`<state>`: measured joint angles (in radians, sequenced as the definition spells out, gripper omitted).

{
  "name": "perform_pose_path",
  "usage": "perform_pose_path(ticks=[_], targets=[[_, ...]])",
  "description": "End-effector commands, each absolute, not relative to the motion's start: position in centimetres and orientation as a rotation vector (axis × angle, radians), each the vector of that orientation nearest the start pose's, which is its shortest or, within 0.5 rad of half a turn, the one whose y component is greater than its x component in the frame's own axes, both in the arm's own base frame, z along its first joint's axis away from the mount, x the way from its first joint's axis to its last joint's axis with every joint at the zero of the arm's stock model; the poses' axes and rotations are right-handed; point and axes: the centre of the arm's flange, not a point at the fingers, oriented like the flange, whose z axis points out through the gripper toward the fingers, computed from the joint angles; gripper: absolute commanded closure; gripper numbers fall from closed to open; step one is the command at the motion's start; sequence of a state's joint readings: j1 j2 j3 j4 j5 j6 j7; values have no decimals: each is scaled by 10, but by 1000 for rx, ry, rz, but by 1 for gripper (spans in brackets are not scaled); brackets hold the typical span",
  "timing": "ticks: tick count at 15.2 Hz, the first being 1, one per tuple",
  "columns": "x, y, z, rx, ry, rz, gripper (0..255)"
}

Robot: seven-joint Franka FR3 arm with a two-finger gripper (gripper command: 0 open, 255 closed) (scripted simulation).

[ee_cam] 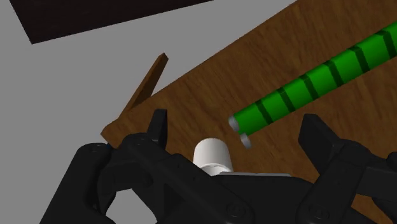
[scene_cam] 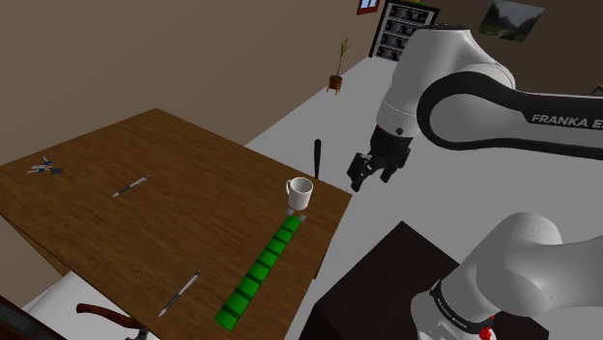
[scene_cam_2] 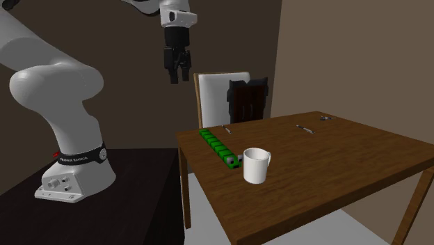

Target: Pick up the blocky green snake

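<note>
Closest in, on the wrist view, the claw (ee_cam: 236,121) has its two black fingers (ee_cam: 159,127) spread well apart, with nothing between them. Just past them a white mug (ee_cam: 213,153) stands on a brown wooden table (ee_cam: 191,95). The green snake (ee_cam: 312,79), banded in darker green, stretches away from the mug.

On the shoulder view the dark stand (scene_cam: 387,280) sits at five o'clock in the picture. The claw hangs in the air off the table's edge, at about three o'clock from the mug. The snake lies flat with its head by the mug, touching it or nearly so, and its body runs toward seven o'clock. A pen (scene_cam: 180,293) lies at nine o'clock from the snake's tail, and a second pen (scene_cam: 129,186) lies farther across. At the far corner lies something small, perhaps scissors (scene_cam: 43,167). Beyond the table, at twelve o'clock, a potted plant (scene_cam: 338,70) stands by the wall.
</note>
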<state>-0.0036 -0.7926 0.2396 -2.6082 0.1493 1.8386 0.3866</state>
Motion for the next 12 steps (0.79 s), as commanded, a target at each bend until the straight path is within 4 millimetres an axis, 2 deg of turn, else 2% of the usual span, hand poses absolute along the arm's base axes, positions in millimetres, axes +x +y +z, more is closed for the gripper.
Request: perform_pose_path(ticks=[1, 12], targets=[[312, 105, 467, -3123, 492, -29, 0], [357, 179, 350, -3026, 910, -18, 0]])
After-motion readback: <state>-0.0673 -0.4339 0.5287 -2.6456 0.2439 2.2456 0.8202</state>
